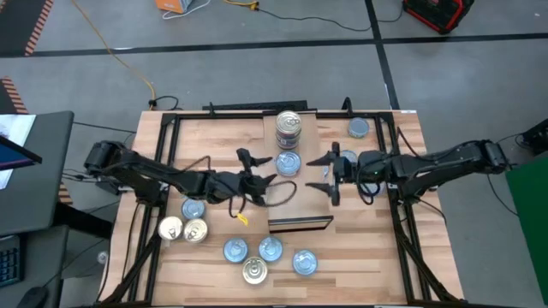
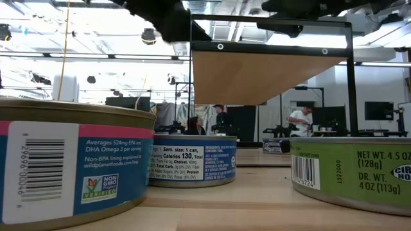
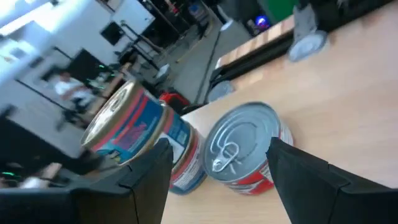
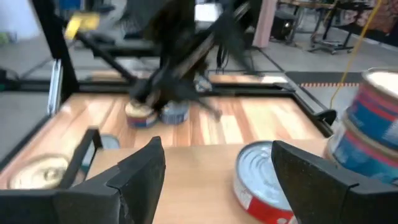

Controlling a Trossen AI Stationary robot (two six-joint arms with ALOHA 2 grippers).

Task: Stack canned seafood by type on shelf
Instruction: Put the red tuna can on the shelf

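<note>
The shelf (image 1: 301,201) is a light-wood board with a dark front edge, raised over the middle of the table. On its far end stands a stack of tins (image 1: 289,128), and in front of that a single silver-topped tin (image 1: 288,162) rests flat on its base. My left gripper (image 1: 259,168) hovers open at the shelf's left side. The single tin (image 3: 249,149) and the stack (image 3: 134,134) lie just beyond its fingers. My right gripper (image 1: 330,175) hovers open at the shelf's right side, facing the same tin (image 4: 261,180) and the stack (image 4: 373,124).
Several loose tins lie on the striped tabletop near the front, some blue-topped (image 1: 271,249) and some gold-topped (image 1: 171,228). One blue-topped tin (image 1: 360,128) lies at the far right. A black frame (image 1: 402,205) runs along the table's sides. The shelf's near half is bare wood.
</note>
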